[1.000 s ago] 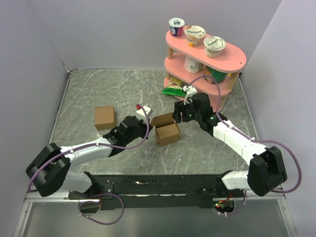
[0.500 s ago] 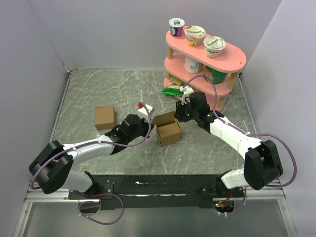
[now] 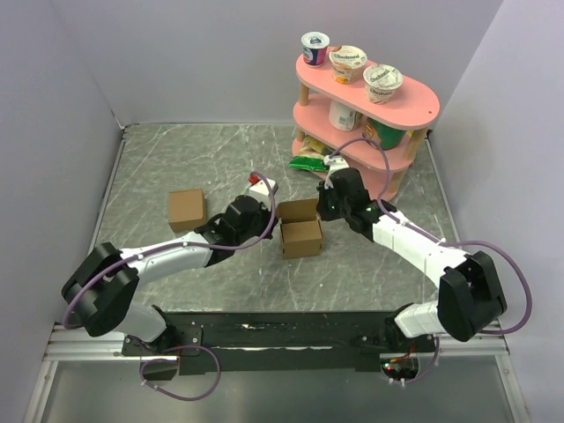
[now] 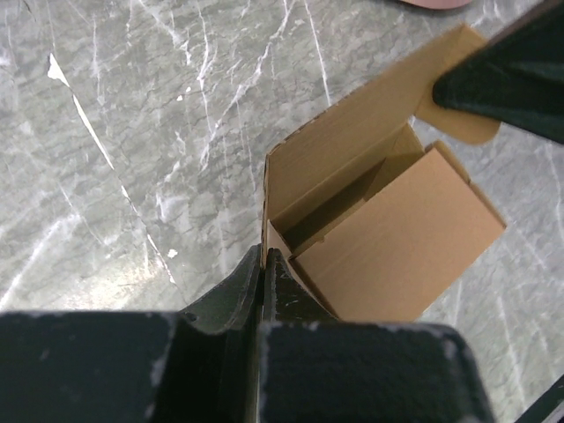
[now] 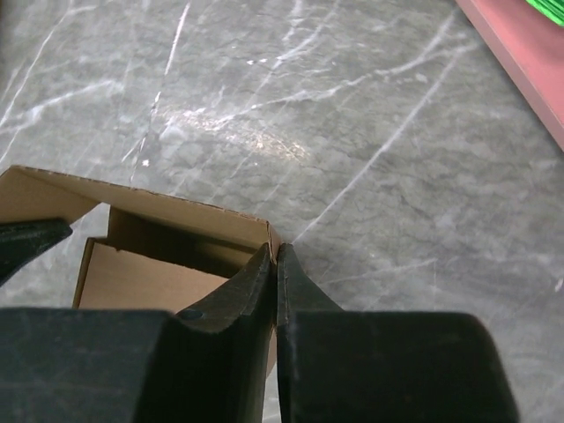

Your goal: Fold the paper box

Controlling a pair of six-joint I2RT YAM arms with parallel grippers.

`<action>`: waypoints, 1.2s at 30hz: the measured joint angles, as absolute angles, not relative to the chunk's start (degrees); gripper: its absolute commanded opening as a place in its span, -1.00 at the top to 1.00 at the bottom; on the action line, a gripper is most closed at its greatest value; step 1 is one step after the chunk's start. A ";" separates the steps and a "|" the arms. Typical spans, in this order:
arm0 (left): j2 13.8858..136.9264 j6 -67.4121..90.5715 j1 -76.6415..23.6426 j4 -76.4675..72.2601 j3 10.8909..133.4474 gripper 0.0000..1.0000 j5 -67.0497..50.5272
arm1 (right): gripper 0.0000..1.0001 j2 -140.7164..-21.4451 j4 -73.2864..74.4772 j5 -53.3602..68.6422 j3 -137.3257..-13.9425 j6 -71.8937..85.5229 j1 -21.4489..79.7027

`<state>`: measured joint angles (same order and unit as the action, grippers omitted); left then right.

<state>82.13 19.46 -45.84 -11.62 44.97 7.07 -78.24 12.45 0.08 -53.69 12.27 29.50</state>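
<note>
The paper box (image 3: 301, 236) is a small brown carton standing mid-table, its lid flap (image 3: 298, 210) raised at the back. The left wrist view shows the carton (image 4: 397, 238) partly closed by an inner panel, with a dark gap behind it. My left gripper (image 3: 271, 220) (image 4: 263, 254) is shut on the side tab at the lid's left end. My right gripper (image 3: 322, 211) (image 5: 276, 249) is shut on the side tab at the lid's right end. The right gripper's dark fingertips (image 4: 511, 75) cover the rounded tab at the far end of the lid.
A neat brown cardboard cube (image 3: 186, 209) sits left of the arms. A pink three-tier shelf (image 3: 414, 110) with yogurt cups (image 3: 382, 81) stands at the back right, a green packet (image 3: 308, 161) at its foot. Grey walls enclose the marble tabletop (image 3: 176, 159).
My right gripper has closed from open onto the side tab at the lid's right end. My left arm has pushed forward, and the box has shifted slightly and squared up.
</note>
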 measured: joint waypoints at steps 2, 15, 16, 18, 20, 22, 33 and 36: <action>82.28 20.49 -45.84 -11.27 45.28 0.97 7.35 | 0.82 -77.87 12.86 -2.48 -53.58 14.04 30.52; 83.68 25.43 -46.13 -11.38 46.06 0.98 8.49 | 0.98 -73.71 10.33 -17.02 -47.83 22.70 37.54; 83.83 25.74 -46.26 -11.40 46.06 0.98 8.75 | 0.98 -73.56 10.04 -17.69 -47.42 23.22 37.85; 84.14 26.24 -46.52 -11.22 46.06 0.98 8.93 | 0.99 -73.41 9.82 -18.76 -46.54 24.34 38.41; 84.38 26.57 -46.78 -10.90 46.04 0.98 8.95 | 1.00 -73.41 9.85 -19.59 -45.78 25.52 38.83; 84.40 26.89 -47.13 -10.57 46.04 0.98 9.10 | 1.00 -73.41 9.96 -20.29 -45.52 26.68 39.11; 84.38 28.25 -48.42 -10.52 46.02 0.98 11.44 | 1.00 -73.19 11.20 -25.19 -45.52 30.44 41.39; 84.38 28.34 -48.93 -10.87 45.89 0.98 12.27 | 1.00 -72.86 11.79 -26.02 -45.52 30.72 41.98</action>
